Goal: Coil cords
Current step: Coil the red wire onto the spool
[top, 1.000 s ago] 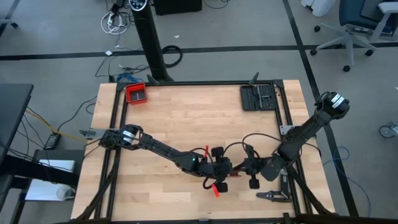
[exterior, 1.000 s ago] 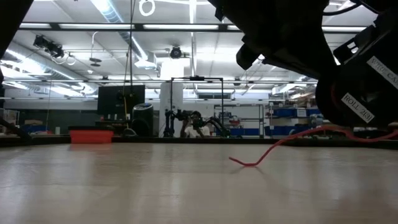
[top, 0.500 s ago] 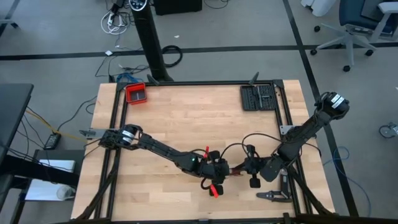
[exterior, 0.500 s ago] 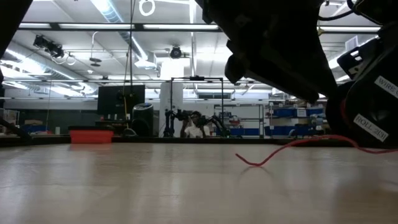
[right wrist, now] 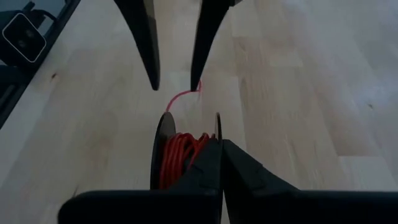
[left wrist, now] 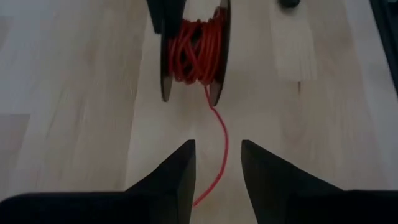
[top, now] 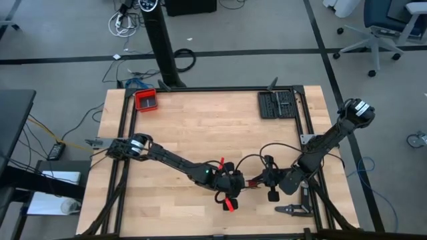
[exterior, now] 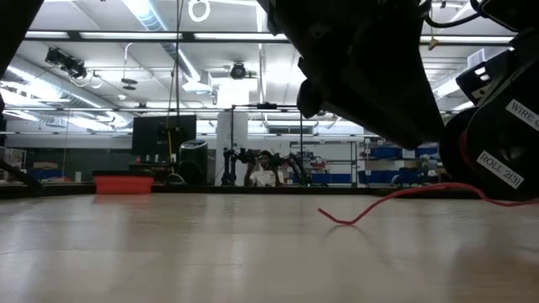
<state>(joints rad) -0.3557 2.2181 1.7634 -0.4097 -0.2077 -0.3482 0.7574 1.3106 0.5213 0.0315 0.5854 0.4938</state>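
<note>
I see the thin red wire cord (left wrist: 198, 53) wound on a black spool (left wrist: 166, 62) mid-table; my right gripper (right wrist: 219, 165) is pinched together at its flange, my left gripper (left wrist: 217, 168) spread, straddling the loose tail.

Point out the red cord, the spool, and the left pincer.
Red cord (left wrist: 221, 134): left wrist view, on the loose strand.
Spool (left wrist: 165, 81): left wrist view, on its dark flange.
Left pincer (left wrist: 217, 171): left wrist view, midway between its open fingertips.

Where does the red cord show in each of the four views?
High view: red cord at the front centre, between the grippers.
Low view: loose end on the table, right of centre.
Left wrist view: wound on a spool.
Right wrist view: on the spool.
Shared landmark: the spool.
</note>
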